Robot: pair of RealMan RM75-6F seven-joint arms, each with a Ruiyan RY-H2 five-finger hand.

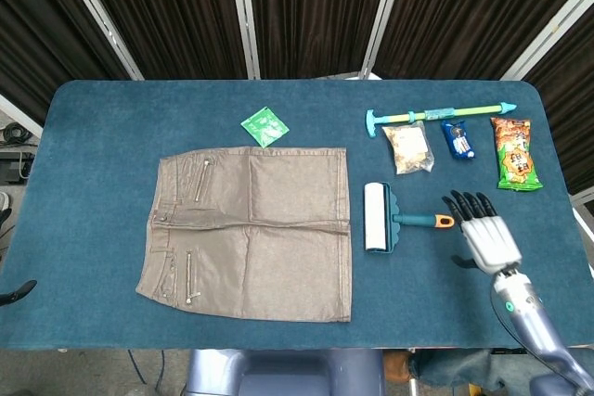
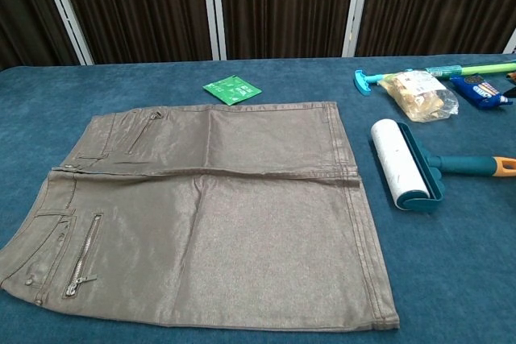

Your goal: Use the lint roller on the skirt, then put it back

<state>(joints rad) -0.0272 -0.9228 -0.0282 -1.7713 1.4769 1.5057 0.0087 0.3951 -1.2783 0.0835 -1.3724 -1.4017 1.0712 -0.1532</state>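
A taupe skirt (image 1: 251,229) (image 2: 201,207) lies flat on the blue table (image 1: 93,127), waistband to the left. Right of its hem lies the lint roller (image 1: 390,218) (image 2: 411,165), with a white roll, a teal frame and an orange-tipped handle pointing right. My right hand (image 1: 483,234) hovers open just right of the handle's tip, fingers spread and pointing away from me; it holds nothing. Only a dark tip of my left hand (image 1: 17,292) shows at the table's front left edge. Only a dark fingertip of my right hand shows in the chest view, at its right edge.
A green packet (image 1: 264,125) (image 2: 231,88) lies behind the skirt. At the back right are a long teal and green stick tool (image 1: 436,116), a clear snack bag (image 1: 408,147), a blue packet (image 1: 458,139) and a green-orange snack pack (image 1: 513,153).
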